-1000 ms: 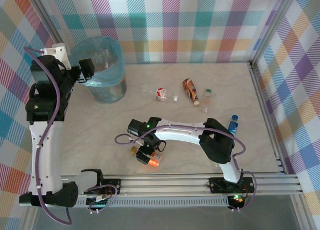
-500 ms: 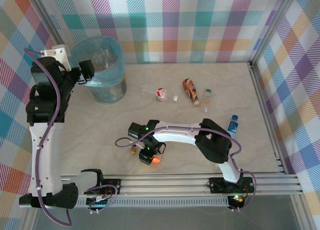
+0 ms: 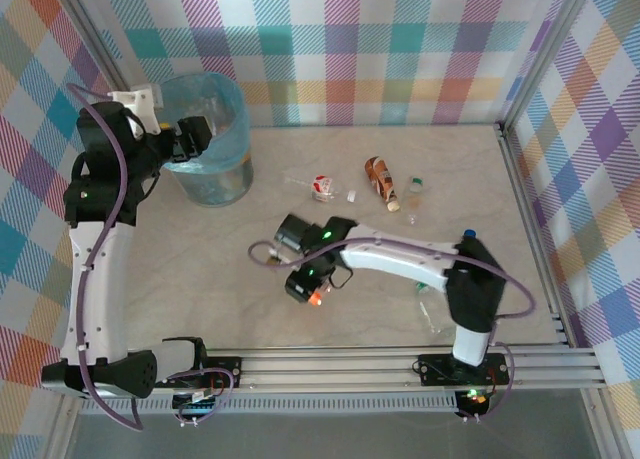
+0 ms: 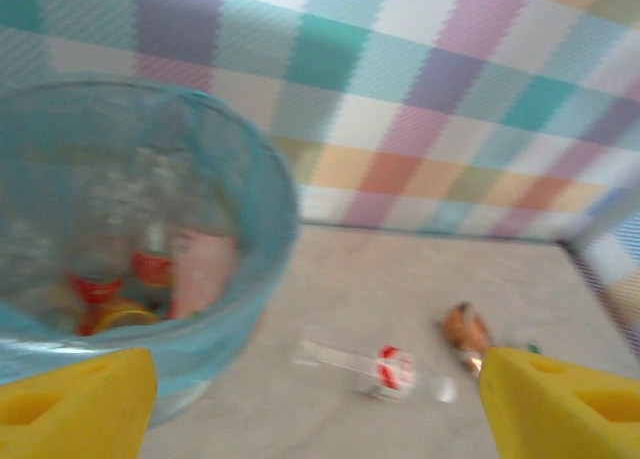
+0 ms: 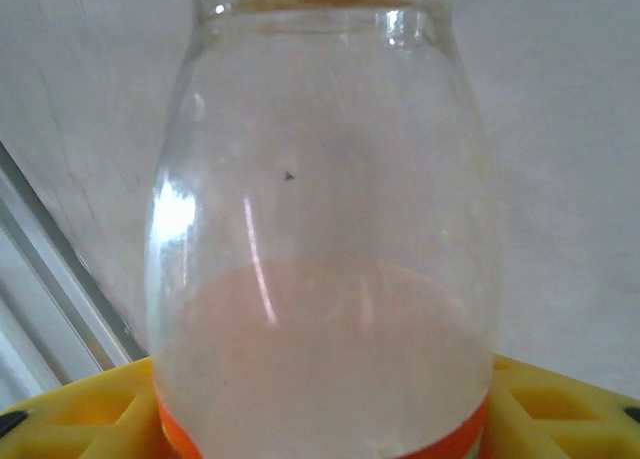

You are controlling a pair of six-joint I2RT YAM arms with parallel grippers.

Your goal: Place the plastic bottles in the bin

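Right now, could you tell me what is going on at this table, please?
The right gripper is closed on a clear bottle with an orange label, near the middle of the table. The left gripper hangs open and empty over the rim of the blue-lined bin, which already has several bottles inside. A red-labelled bottle, a brown bottle and a blue-capped bottle lie loose on the table.

Even light; left-wrist view perhaps motion-blurred

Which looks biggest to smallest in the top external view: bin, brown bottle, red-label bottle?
1. bin, by far.
2. brown bottle and red-label bottle: about alike, so no ranking between them.
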